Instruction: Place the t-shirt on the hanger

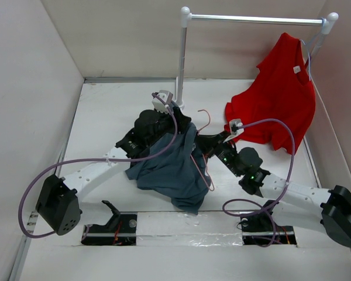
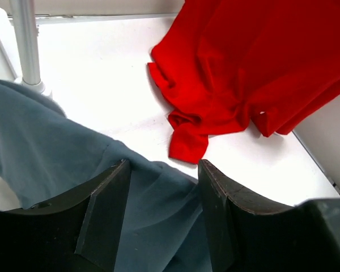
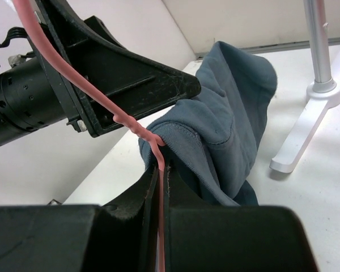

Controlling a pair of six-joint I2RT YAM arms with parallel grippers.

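right jaws pinched shut on pink hanger (image 3: 160, 164), left jaws spread apart over grey t-shirt (image 2: 45, 136)

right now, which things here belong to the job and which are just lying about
For the job: blue-grey t-shirt; pink wire hanger.
Not part of it: red t-shirt; white clothes rail.

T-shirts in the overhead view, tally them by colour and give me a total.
Red t-shirt: 1
Blue-grey t-shirt: 1
Total: 2
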